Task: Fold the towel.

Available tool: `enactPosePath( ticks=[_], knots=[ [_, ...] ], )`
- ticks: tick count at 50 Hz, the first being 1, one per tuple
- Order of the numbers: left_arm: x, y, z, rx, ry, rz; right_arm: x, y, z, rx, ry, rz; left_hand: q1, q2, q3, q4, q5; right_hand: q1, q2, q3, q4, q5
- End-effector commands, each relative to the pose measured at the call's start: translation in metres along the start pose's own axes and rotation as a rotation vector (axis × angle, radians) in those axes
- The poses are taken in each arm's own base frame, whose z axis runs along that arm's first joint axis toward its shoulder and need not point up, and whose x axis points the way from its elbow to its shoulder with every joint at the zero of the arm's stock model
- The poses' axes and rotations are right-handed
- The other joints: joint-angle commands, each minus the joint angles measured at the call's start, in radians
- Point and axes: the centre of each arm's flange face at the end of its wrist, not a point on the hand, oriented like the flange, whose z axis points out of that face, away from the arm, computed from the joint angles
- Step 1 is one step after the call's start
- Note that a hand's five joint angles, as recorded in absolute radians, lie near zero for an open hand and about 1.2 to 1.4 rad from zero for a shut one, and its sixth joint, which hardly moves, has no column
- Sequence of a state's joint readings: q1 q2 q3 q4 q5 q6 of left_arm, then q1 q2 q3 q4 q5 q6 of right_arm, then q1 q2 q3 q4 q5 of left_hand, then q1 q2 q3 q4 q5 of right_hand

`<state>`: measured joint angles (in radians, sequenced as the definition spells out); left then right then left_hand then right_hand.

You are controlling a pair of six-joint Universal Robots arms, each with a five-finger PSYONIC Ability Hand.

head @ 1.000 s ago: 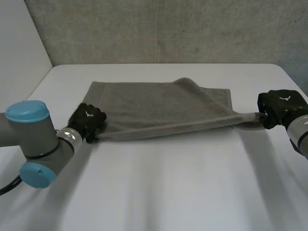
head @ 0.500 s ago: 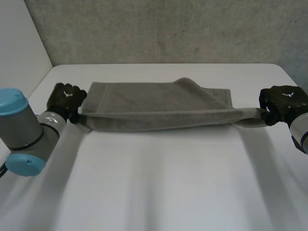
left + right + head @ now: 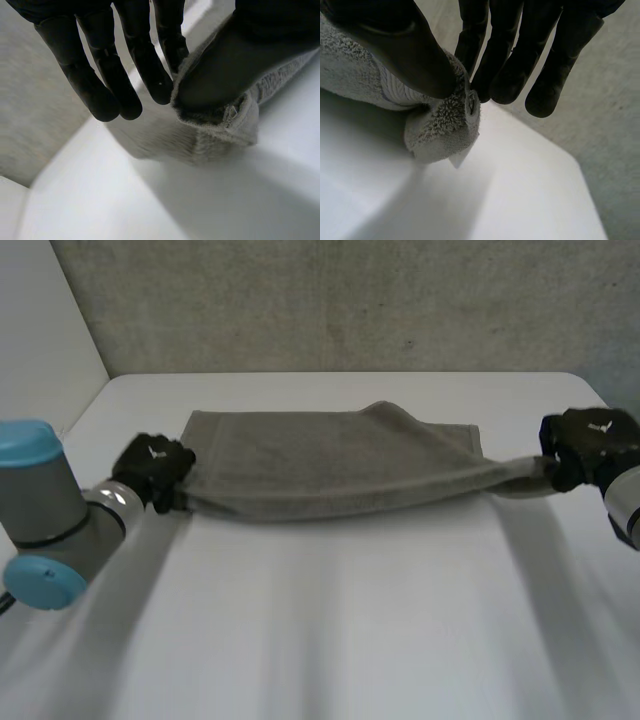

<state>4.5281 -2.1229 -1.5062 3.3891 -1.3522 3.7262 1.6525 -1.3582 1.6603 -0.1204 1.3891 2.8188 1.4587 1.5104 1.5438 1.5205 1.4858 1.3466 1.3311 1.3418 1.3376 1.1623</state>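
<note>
shifted left hand (image 3: 153, 462) up | pinching left corner of towel (image 3: 330, 455), thumb against fingers | same pinch by right hand (image 3: 590, 445) at right corner

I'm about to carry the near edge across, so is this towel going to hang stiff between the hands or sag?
Probably floppy: the towel sags along the lifted edge between the left hand and right hand. Its looped pile looks grippy, so the pinched corners seem unlikely to slip. It appears thick, so expect bulky folds.
</note>
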Motion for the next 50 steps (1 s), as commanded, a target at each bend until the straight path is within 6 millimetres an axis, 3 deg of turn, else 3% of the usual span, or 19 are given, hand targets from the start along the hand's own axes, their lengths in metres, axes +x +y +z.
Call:
enactPosePath(
  ticks=[1,2,3,5,9,12,16,18,20,25,28,30,38,43,45,47,48,49,50],
  knots=[
    [-0.071,-0.081,-0.035,0.215,-0.209,0.048,0.016,-0.057,-0.016,0.113,0.040,-0.035,-0.062,-0.114,-0.148,-0.124,-0.264,0.050,0.065,0.054,0.059,0.059],
    [-0.082,-0.102,-0.047,0.274,-0.246,0.057,0.021,-0.075,-0.023,0.126,0.038,-0.039,-0.062,-0.114,-0.148,-0.124,-0.264,0.050,0.065,0.054,0.059,0.059],
    [-0.082,-0.102,-0.047,0.275,-0.247,0.057,0.023,-0.091,-0.028,0.129,0.021,-0.041,-0.062,-0.114,-0.148,-0.124,-0.264,0.050,0.065,0.054,0.059,0.059],
    [-0.097,-0.132,-0.065,0.366,-0.295,0.052,0.026,-0.105,-0.032,0.124,0.003,-0.041,-0.062,-0.114,-0.148,-0.124,-0.264,0.050,0.065,0.054,0.059,0.059],
    [-0.099,-0.146,-0.072,0.404,-0.283,0.043,0.031,-0.129,-0.039,0.106,-0.035,-0.071,-0.062,-0.114,-0.148,-0.124,-0.264,0.050,0.065,0.054,0.059,0.059],
    [-0.092,-0.142,-0.074,0.379,-0.232,0.037,0.032,-0.129,-0.037,0.089,-0.041,-0.096,-0.062,-0.114,-0.148,-0.124,-0.264,0.050,0.065,0.054,0.059,0.059],
    [-0.081,-0.124,-0.065,0.317,-0.165,0.019,0.027,-0.117,-0.030,0.029,-0.057,-0.175,-0.062,-0.114,-0.148,-0.124,-0.264,0.050,0.065,0.054,0.059,0.059],
    [-0.067,-0.097,-0.050,0.230,-0.104,0.000,0.025,-0.111,-0.029,0.004,-0.066,-0.192,-0.062,-0.114,-0.148,-0.124,-0.264,0.050,0.065,0.054,0.059,0.059],
    [-0.062,-0.084,-0.044,0.187,-0.082,0.001,0.023,-0.103,-0.027,-0.020,-0.077,-0.202,-0.062,-0.114,-0.148,-0.124,-0.264,0.050,0.065,0.054,0.059,0.059],
    [-0.048,-0.051,-0.028,0.079,-0.024,0.046,0.014,-0.062,-0.004,-0.150,-0.135,-0.189,-0.062,-0.114,-0.148,-0.124,-0.264,0.050,0.065,0.054,0.059,0.059],
    [-0.040,-0.032,-0.016,0.034,0.005,0.088,0.012,-0.052,0.003,-0.175,-0.150,-0.183,-0.062,-0.114,-0.148,-0.124,-0.264,0.050,0.065,0.054,0.059,0.059],
    [-0.035,-0.021,-0.006,0.013,0.018,0.120,0.007,-0.034,0.016,-0.219,-0.175,-0.171,-0.062,-0.114,-0.148,-0.124,-0.264,0.050,0.065,0.054,0.059,0.059],
    [-0.039,-0.022,0.008,0.022,0.009,0.129,0.003,-0.002,0.045,-0.302,-0.179,-0.156,-0.062,-0.114,-0.148,-0.124,-0.264,0.050,0.065,0.054,0.059,0.059],
    [-0.048,-0.035,0.010,0.062,-0.020,0.145,-0.003,-0.022,0.053,-0.196,-0.159,-0.188,-0.062,-0.114,-0.148,-0.124,-0.264,0.050,0.065,0.054,0.059,0.059],
    [-0.058,-0.052,0.019,0.115,-0.056,0.166,0.003,-0.035,0.058,-0.135,-0.128,-0.204,-0.062,-0.114,-0.148,-0.124,-0.264,0.050,0.065,0.054,0.059,0.059],
    [-0.068,-0.064,0.025,0.154,-0.090,0.179,0.012,-0.070,0.072,0.025,-0.056,-0.233,-0.062,-0.114,-0.148,-0.124,-0.264,0.050,0.065,0.054,0.059,0.059],
    [-0.077,-0.079,0.032,0.199,-0.132,0.188,0.012,-0.071,0.072,0.026,-0.055,-0.234,-0.062,-0.114,-0.148,-0.124,-0.264,0.050,0.065,0.054,0.059,0.059],
    [-0.078,-0.079,0.032,0.199,-0.132,0.188,0.016,-0.096,0.081,0.145,0.003,-0.252,-0.062,-0.114,-0.148,-0.124,-0.264,0.050,0.065,0.054,0.059,0.059],
    [-0.087,-0.099,0.038,0.255,-0.183,0.181,0.016,-0.096,0.081,0.146,0.003,-0.252,-0.062,-0.114,-0.148,-0.124,-0.264,0.050,0.065,0.054,0.059,0.059]
  ],
)
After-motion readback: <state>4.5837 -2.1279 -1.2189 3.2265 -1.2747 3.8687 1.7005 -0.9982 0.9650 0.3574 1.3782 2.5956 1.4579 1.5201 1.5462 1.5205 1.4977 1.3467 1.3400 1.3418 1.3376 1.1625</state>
